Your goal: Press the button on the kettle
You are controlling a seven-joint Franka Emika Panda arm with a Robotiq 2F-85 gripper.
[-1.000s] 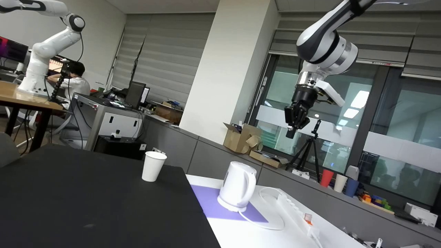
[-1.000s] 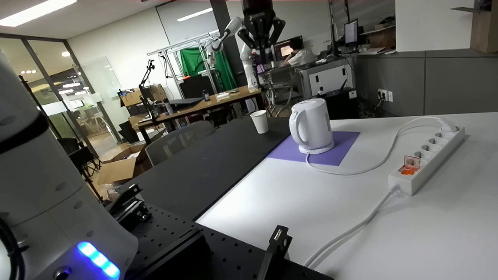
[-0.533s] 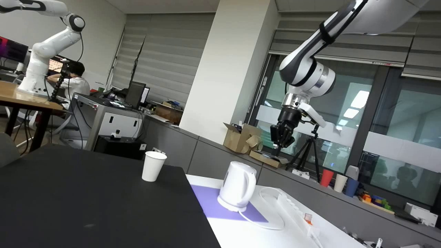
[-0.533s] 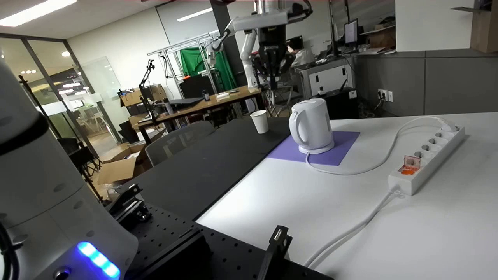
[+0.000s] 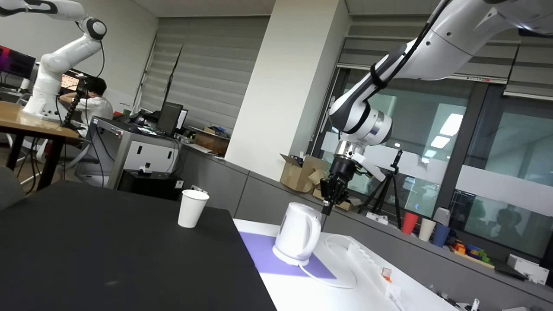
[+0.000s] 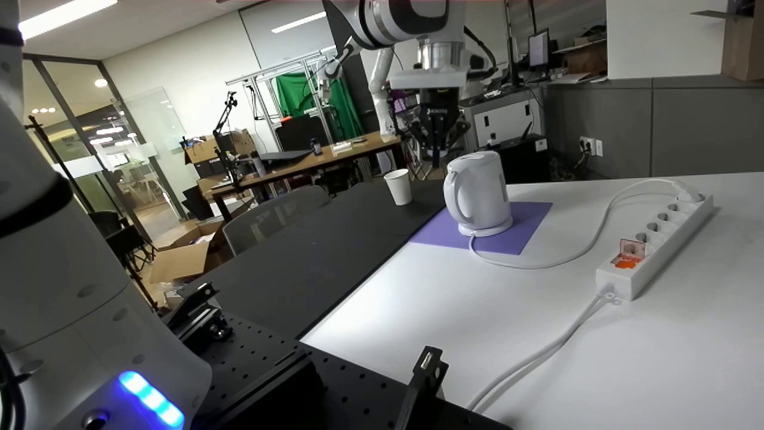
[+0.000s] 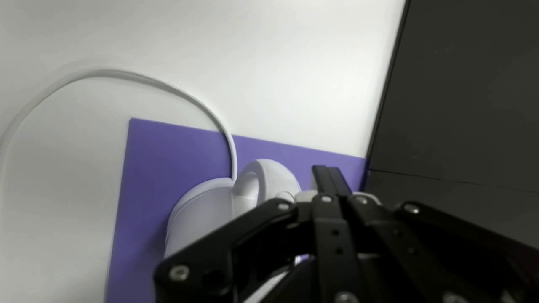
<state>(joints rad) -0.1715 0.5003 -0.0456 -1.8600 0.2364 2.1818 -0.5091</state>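
Observation:
The white kettle (image 5: 296,233) stands upright on a purple mat, and it shows in the other exterior view (image 6: 480,194). In the wrist view the kettle (image 7: 202,210) is partly hidden behind my gripper, with its handle (image 7: 278,179) in sight. A small round part beside the handle shows just left of the fingers; I cannot tell if it is the button. My gripper (image 7: 330,172) is shut with nothing between its fingers, pointing down. In both exterior views the gripper (image 5: 327,209) (image 6: 436,158) hangs at the height of the kettle's top on its handle side, close beside it. Contact is not visible.
A white paper cup (image 5: 192,209) stands on the black surface (image 5: 108,255) beside the kettle. The purple mat (image 6: 531,218) lies on the white table (image 6: 537,334). The kettle's cord (image 7: 105,73) runs to a white power strip (image 6: 662,245).
My gripper has come down from well above to the level of the kettle's top and moved closer to it. It stays shut. The kettle and cup have not moved.

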